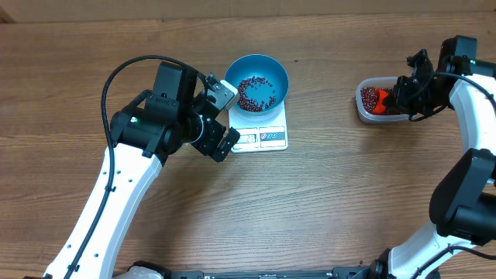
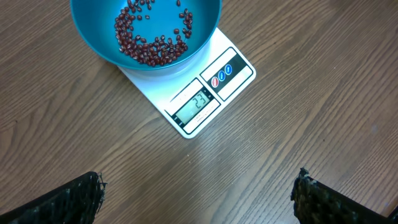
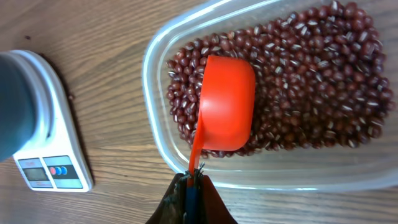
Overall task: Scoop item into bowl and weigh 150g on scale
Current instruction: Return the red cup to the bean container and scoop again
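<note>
The blue bowl (image 1: 256, 82) stands on the white scale (image 1: 271, 136) at the table's middle, with a thin layer of dark red-brown beans (image 2: 152, 43) inside; the display (image 2: 197, 104) is lit. My left gripper (image 2: 198, 198) hovers open just left of the scale, nothing between its fingers. At the right, a clear tub (image 3: 168, 155) holds a heap of the beans (image 3: 311, 87). My right gripper (image 3: 191, 180) is shut on the handle of a red scoop (image 3: 227, 102), whose cup lies on its side on the beans in the tub.
Bare wooden tabletop surrounds the scale and the tub (image 1: 363, 111). The left arm (image 1: 147, 132) reaches in from the lower left, the right arm (image 1: 465, 93) from the right edge.
</note>
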{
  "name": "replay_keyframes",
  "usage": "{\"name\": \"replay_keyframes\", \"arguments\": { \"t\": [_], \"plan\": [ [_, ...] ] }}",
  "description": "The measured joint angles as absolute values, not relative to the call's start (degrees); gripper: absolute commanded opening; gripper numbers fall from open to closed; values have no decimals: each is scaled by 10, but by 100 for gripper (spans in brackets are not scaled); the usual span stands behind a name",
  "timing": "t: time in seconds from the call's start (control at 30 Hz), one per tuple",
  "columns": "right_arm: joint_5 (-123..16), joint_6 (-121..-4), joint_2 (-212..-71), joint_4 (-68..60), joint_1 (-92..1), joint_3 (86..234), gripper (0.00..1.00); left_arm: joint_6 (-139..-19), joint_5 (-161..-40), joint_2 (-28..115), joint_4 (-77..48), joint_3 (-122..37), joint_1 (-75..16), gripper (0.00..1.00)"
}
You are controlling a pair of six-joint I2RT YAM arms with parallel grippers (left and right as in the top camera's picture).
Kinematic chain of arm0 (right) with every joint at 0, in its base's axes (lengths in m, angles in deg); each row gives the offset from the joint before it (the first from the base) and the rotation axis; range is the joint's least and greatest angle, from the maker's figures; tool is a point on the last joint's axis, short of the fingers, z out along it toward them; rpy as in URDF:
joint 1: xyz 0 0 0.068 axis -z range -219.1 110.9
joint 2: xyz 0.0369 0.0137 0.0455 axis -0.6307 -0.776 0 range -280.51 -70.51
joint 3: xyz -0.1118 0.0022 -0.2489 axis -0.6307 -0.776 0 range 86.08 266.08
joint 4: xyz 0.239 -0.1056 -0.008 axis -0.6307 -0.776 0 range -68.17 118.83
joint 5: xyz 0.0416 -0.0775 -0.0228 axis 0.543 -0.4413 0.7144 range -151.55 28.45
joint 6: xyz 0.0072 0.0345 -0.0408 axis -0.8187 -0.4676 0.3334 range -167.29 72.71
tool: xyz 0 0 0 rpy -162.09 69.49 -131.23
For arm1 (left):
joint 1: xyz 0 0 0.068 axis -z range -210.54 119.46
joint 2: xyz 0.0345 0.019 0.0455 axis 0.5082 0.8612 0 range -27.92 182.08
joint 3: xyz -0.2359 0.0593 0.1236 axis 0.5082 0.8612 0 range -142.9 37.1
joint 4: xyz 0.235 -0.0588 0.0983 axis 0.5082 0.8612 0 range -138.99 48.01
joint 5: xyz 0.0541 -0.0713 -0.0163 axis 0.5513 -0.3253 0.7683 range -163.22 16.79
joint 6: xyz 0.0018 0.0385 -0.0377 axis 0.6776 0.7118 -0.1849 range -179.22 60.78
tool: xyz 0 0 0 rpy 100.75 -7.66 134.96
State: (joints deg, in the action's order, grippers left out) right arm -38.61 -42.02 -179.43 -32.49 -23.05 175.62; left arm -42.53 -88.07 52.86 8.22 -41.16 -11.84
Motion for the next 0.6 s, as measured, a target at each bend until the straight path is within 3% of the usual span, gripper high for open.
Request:
{"name": "replay_keyframes", "arguments": {
  "t": [0.6],
  "plan": [
    [-270,-428,-1794,-319,-174,1756,4,-425,-881,529,82,-412,-118,100]
  ]
}}
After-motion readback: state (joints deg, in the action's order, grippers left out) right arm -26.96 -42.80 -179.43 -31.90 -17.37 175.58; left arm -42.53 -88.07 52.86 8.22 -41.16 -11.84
